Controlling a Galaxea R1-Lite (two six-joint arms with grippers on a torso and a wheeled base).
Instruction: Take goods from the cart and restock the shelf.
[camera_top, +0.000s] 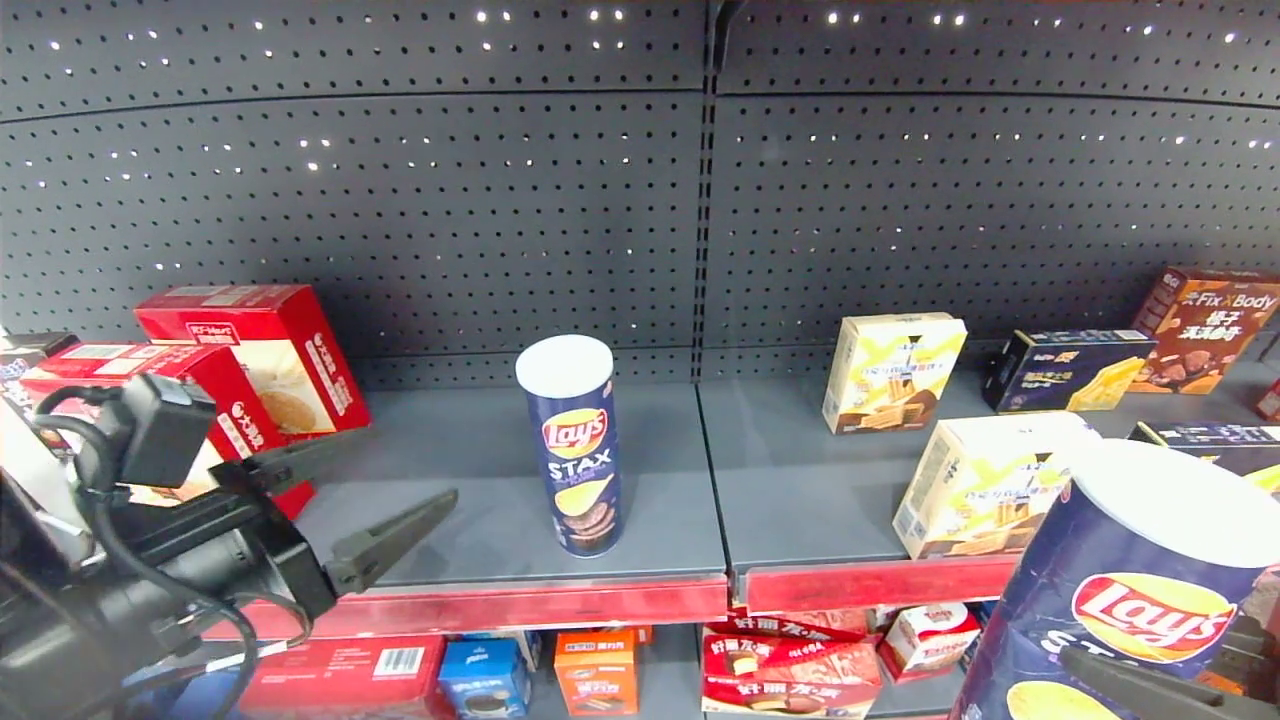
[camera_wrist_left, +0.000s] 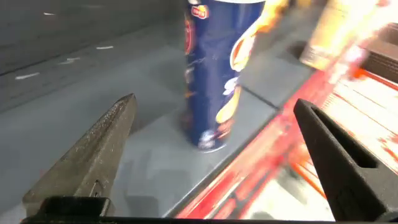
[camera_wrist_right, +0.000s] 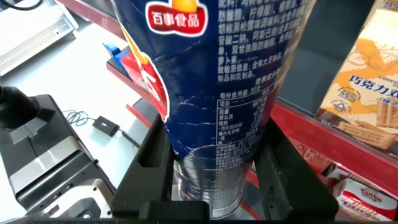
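Held chips can (camera_wrist_right: 230, 93): blue tube, white lid, upright, clamped low on its body between the fingers (camera_wrist_right: 149, 168) of the right gripper (camera_wrist_right: 214, 177), one finger on each side. Gripping near the base probably keeps the can's bottom flat for setting down. The can hangs out in front of the shelf (camera_top: 800, 480), on the near side of the red front edge (camera_top: 860, 585), not yet over the deck. Just beyond the right fingers sits the nearer wafer box (camera_top: 990, 490), close to the edge, with the farther wafer box (camera_top: 890, 370) deeper in. That crowds this end, so the free ground looks to lie inward, toward the other can. Standing chips can (camera_top: 580, 450): upright on the shelf near the front edge, nothing touching it. It lies ahead of the left gripper (camera_wrist_left: 214, 104), in line with the gap between its fingers (camera_wrist_left: 93, 155). Those fingers are spread wide and empty, apart from the can. My reading is that this can marks the start of a row and the held one belongs beside it. The tube is tall and narrow, so a tilted set-down or a nudge would likely topple it. Red boxes (camera_top: 250, 350) sit askew on the outer side of the left fingers, toward the perforated back panel (camera_top: 400, 200).
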